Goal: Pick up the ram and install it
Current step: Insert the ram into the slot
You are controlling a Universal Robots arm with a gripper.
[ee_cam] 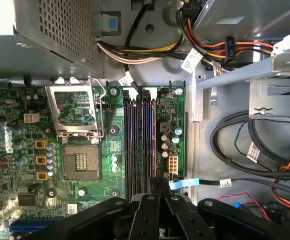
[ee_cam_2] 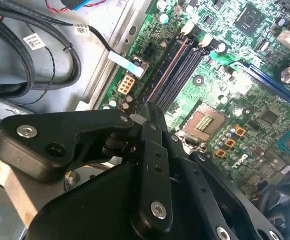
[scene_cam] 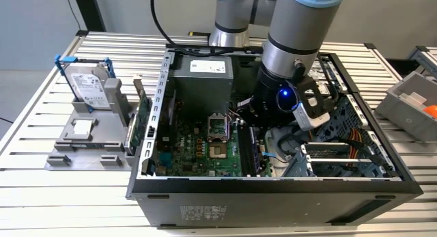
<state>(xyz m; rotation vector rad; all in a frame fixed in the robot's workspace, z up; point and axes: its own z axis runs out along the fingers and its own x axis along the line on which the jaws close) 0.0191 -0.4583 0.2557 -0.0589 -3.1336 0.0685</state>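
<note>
Matt black plastic hand [ee_cam_2: 152, 117]; glossy green motherboard [ee_cam: 115, 130]; grey metal case [scene_cam: 273, 201].

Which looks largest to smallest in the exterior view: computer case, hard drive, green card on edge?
1. computer case, clearly largest.
2. hard drive and green card: alike in length. The card stands edge-on, so its face is hidden, and I won't rank them.

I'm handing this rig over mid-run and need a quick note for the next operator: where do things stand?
Gripper: down inside the open case, at the end of the memory slots; its grip cannot be judged.
Ram: apparently the slim dark stick lying along the slots below the gripper.
Done: ram brought to the slots.
Left: seating unconfirmed.
</note>
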